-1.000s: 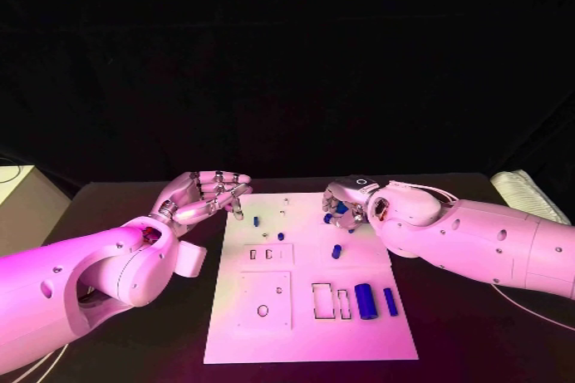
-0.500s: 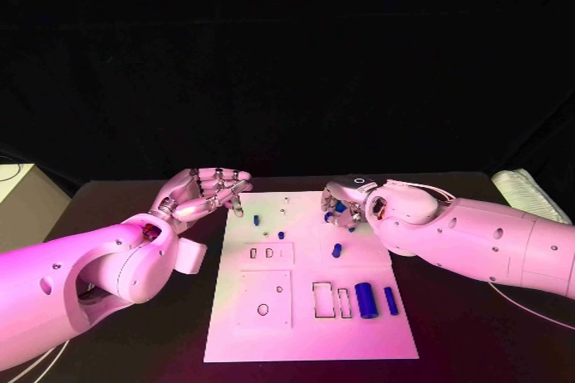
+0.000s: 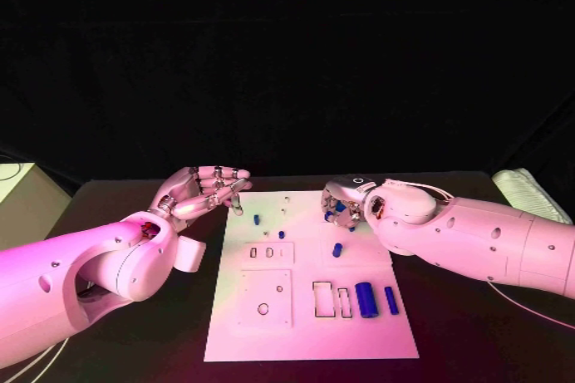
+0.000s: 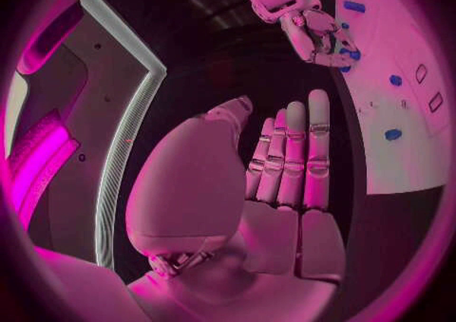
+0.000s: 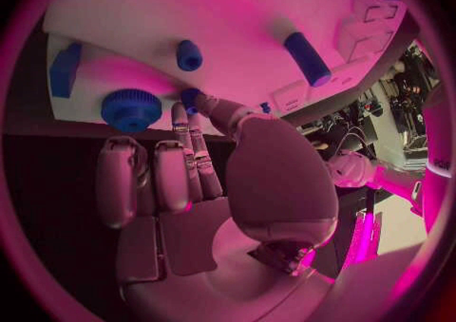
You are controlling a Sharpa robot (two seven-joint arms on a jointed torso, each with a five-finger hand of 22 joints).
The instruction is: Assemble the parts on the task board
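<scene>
Cylinders (image 3: 366, 300) lie low on the task board (image 3: 306, 333): light, stiff, best pinched midway. Higher, right of centre, right hand (image 3: 344, 207) fingers a small part (image 5: 190, 97), grip unclear. Upper left, left hand (image 3: 206, 192) hovers empty, fingers loosely apart.

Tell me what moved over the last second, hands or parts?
Nothing visibly changed. The left hand still hovers with fingers apart off the white task board, the right hand still works at the small blue parts at its far edge, and the blue cylinder lies where it was.
</scene>
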